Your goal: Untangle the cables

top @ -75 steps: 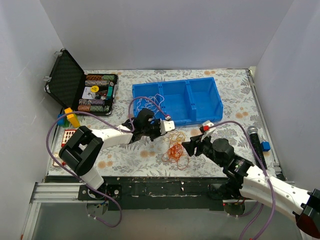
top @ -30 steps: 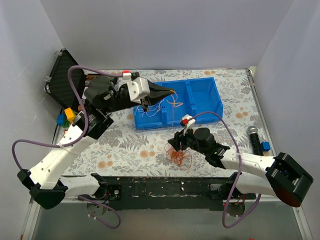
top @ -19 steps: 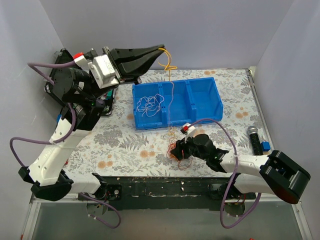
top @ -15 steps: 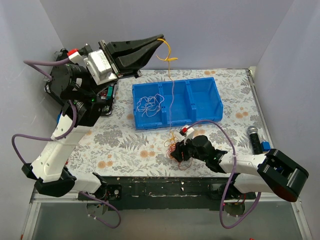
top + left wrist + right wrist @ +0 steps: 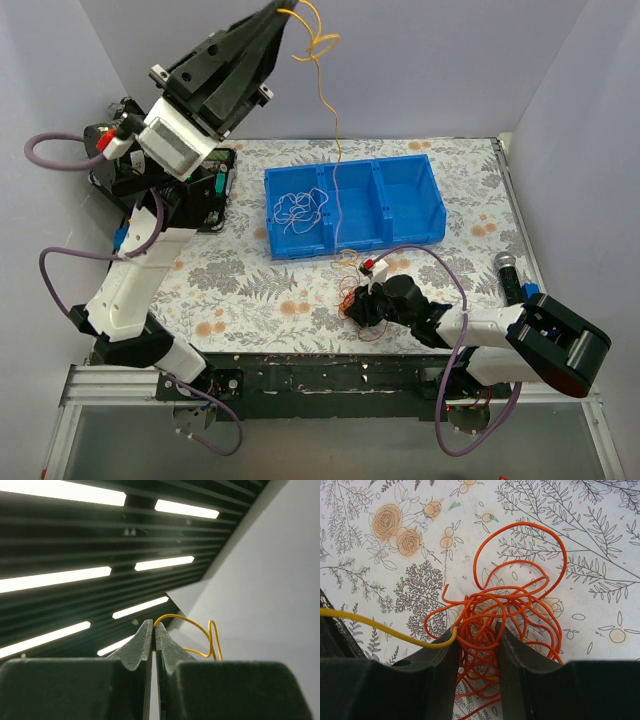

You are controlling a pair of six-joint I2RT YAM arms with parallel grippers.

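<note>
Red-orange cable tangle (image 5: 520, 605) lies on the floral surface (image 5: 250, 280), with the right end effector (image 5: 476, 635) clamped on its strands. Yellow cable (image 5: 385, 628) runs from there up to the left end effector (image 5: 283, 10), high overhead, clenched on its top end. White cables (image 5: 300, 208) lie beyond the right end effector, in the left compartment of the blue bin (image 5: 410, 175).

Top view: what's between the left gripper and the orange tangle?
Top view: the yellow cable runs from left gripper, across the blue bin, to the orange tangle.
</note>
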